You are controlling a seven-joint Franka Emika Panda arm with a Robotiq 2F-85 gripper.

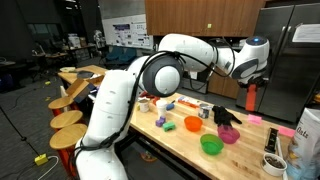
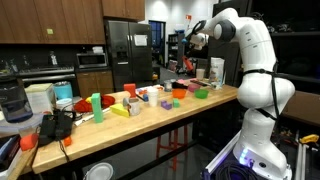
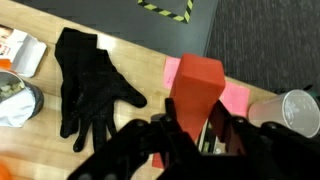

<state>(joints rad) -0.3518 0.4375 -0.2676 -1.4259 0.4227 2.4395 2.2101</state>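
Observation:
My gripper [image 3: 198, 122] is shut on a tall red block [image 3: 198, 82], one finger on each side of it. In an exterior view the red block [image 1: 251, 98] hangs upright from the gripper [image 1: 250, 84], lifted above the far end of the wooden table [image 1: 180, 145]. Below it in the wrist view lie a black glove [image 3: 88, 85] to the left and a pink pad [image 3: 236, 98] behind the block. The glove [image 1: 225, 114] rests flat on the table. In the exterior view from the table's other end, the gripper [image 2: 191, 40] is held high over the table's far end.
A green bowl [image 1: 211, 145], a pink bowl [image 1: 229, 134] and an orange bowl [image 1: 193, 125] stand near the glove. A clear plastic cup [image 3: 295, 110] lies at the right, a filled can [image 3: 14, 100] at the left. Small coloured blocks [image 2: 112, 105] line the table.

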